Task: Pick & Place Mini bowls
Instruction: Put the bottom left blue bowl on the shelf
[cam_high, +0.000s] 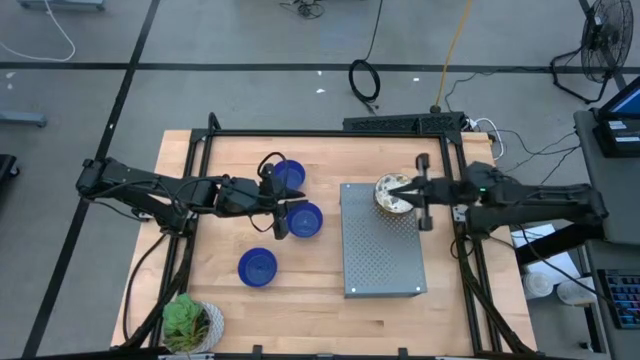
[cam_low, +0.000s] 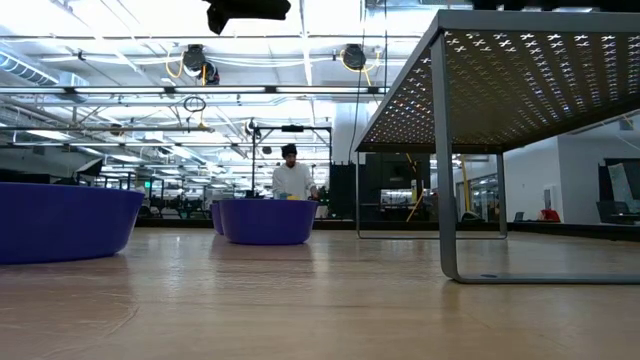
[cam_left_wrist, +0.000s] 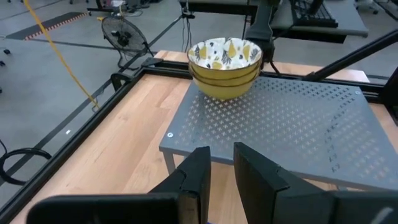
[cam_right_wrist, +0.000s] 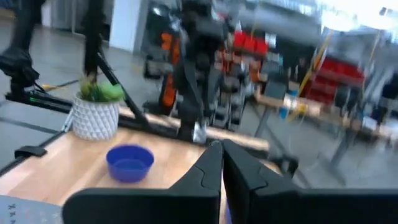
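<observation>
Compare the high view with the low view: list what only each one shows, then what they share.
Only the high view: the patterned bowls stacked on the metal platform, the right gripper shut beside them, the left gripper among the blue bowls, and the potted plant.

Only the low view: a person in the room behind, and the platform's underside.

Both: blue bowls, the platform and the wooden table.

No legible text — anywhere.

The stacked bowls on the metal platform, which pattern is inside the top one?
White with yellow and dark leaf-like shapes; left wrist view.
</observation>
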